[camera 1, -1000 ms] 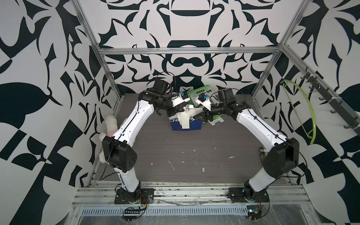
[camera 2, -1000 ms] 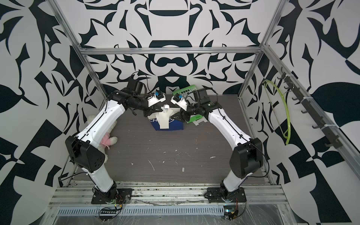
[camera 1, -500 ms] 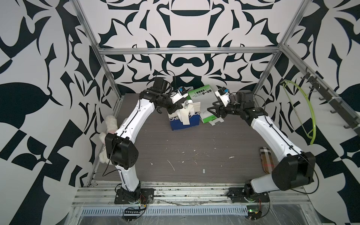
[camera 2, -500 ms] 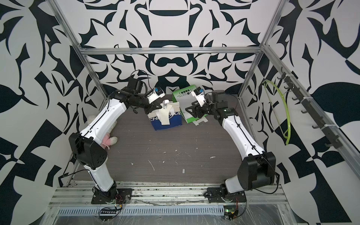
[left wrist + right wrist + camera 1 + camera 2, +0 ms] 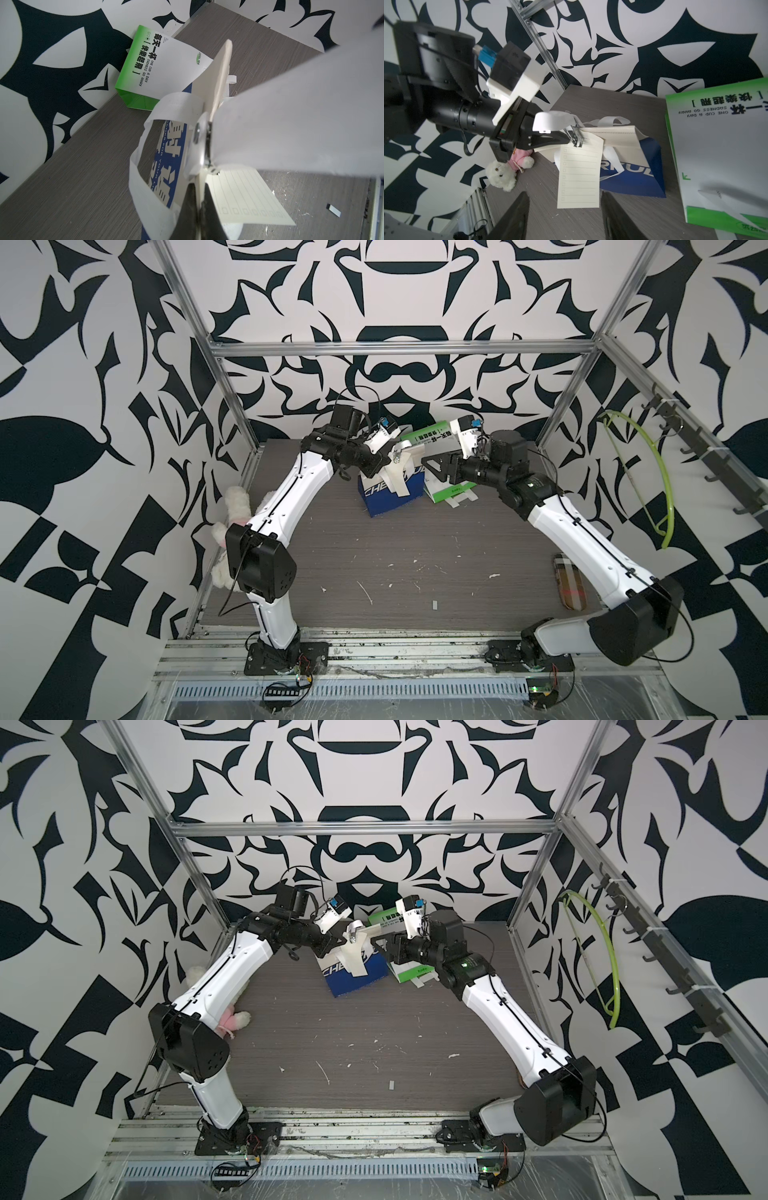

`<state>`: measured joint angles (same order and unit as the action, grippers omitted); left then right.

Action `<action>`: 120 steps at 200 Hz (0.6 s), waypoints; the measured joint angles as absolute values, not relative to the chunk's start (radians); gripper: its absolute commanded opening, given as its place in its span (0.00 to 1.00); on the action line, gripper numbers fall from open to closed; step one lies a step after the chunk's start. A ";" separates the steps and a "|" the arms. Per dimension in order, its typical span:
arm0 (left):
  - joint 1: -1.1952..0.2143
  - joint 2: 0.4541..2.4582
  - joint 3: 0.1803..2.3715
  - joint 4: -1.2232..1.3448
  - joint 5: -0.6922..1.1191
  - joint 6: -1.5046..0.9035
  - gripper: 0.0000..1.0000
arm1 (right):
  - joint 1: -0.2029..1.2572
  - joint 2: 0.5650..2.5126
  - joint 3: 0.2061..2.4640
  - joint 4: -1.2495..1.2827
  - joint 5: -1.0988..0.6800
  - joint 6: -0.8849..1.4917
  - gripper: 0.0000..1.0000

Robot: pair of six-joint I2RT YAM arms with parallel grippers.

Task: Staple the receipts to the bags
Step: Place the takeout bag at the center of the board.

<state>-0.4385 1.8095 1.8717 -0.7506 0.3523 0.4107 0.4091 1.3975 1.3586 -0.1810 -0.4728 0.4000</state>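
My left gripper is shut on the small white stapler. The stapler's metal nose bites the cream top rim of the navy bag together with a lined cream receipt. The receipt hangs down from there, also seen in the left wrist view and in both top views. My right gripper is open and holds nothing, a short way in front of the hanging receipt and right of the navy bag. Behind it the green and white bag leans at the back wall.
A white teddy bear in pink lies by the left wall under my left arm. A brown plaid object lies near the right edge. A green hoop hangs on the right wall. Paper scraps and a small white strip dot the floor.
My right gripper has drawn back from the navy bag's top, its arm swinging outward to the right, and its jaws have narrowed a little. The left gripper and stapler have stayed at the bag.
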 measured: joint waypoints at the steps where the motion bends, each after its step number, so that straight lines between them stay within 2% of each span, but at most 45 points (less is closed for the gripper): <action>1: -0.439 1.810 1.872 -0.751 0.350 0.410 0.00 | 0.410 1.399 1.361 -0.180 -0.469 0.406 0.62; 26: -0.448 1.810 1.872 -0.745 0.329 0.387 0.00 | 0.432 1.443 1.399 -0.167 -0.391 0.470 0.65; 97: -0.467 1.810 1.872 -0.736 0.317 0.358 0.00 | 0.543 1.541 1.482 -0.160 -0.290 0.474 0.62; 120: -0.471 1.810 1.872 -0.736 0.317 0.355 0.00 | 0.567 1.556 1.504 -0.154 -0.265 0.464 0.56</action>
